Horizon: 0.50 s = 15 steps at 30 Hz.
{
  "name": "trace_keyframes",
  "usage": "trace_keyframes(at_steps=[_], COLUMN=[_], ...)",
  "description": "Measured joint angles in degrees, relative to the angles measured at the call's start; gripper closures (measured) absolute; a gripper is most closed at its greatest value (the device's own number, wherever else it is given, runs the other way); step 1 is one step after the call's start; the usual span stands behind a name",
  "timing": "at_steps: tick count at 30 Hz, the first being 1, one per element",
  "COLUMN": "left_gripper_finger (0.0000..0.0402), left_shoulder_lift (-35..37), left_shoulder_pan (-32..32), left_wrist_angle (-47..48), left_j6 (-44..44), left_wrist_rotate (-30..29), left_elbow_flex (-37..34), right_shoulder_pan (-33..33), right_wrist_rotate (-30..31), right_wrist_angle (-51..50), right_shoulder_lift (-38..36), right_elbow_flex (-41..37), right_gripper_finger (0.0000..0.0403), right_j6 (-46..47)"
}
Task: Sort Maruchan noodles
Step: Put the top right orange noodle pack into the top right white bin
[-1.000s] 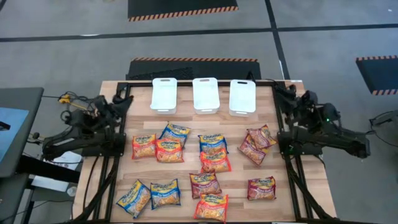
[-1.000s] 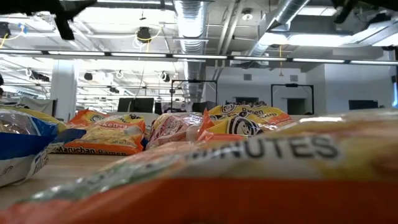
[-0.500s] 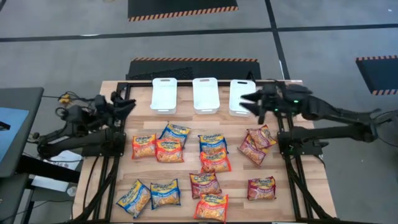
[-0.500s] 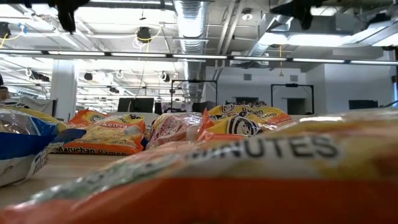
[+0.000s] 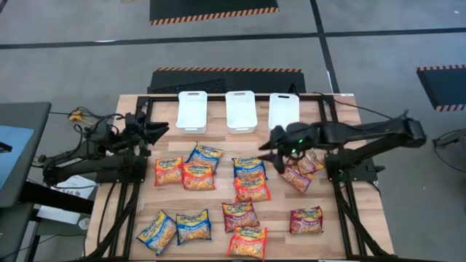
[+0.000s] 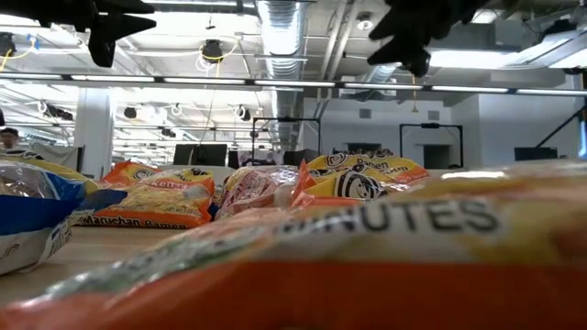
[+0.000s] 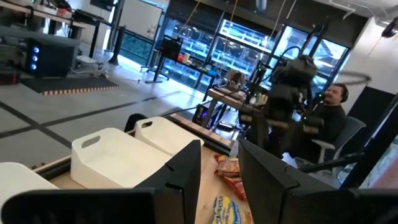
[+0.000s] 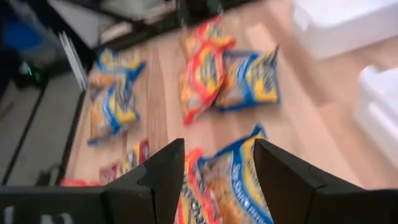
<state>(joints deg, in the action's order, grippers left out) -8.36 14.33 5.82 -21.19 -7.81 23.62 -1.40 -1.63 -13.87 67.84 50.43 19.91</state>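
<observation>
Seen from above: Maruchan noodles (image 5: pixel 247 191) strewn over the table's (image 5: pixel 277 218) middle and six-o'clock half, white bins (image 5: pixel 239 110) lined along twelve o'clock. Right gripper (image 5: pixel 266 143) reaching over the blue packet (image 5: pixel 248 168), jaws apart, empty. Left gripper (image 5: pixel 162 130) hovering at nine o'clock.

From table height: packets massed up close.

Left wrist: gap between fingers (image 7: pixel 186 174), nothing held.

Right wrist: fingers (image 8: pixel 283 177) spread above the blue packet (image 8: pixel 233 180).

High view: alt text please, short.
Right gripper, open, reaches over a blue noodle packet mid-table, among a dozen scattered packets. Three white bins line the far edge; the left gripper hovers at the table's left side.
</observation>
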Motion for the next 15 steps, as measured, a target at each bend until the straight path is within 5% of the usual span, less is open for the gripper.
trace_keyframes(at_steps=[15], left_gripper_finger=[0.0306], left_shoulder_lift=[0.0], left_shoulder_pan=[0.0], left_wrist_angle=[3.01], left_j6=[-0.96], left_wrist_rotate=[-0.11], left_elbow_flex=[-0.04], right_shoulder_pan=[-6.89], right_wrist_rotate=[-0.04], right_wrist_angle=[6.39], right_shoulder_lift=[17.91], right_elbow_flex=[0.0], right_gripper_finger=[0.0184], right_j6=[-2.02])
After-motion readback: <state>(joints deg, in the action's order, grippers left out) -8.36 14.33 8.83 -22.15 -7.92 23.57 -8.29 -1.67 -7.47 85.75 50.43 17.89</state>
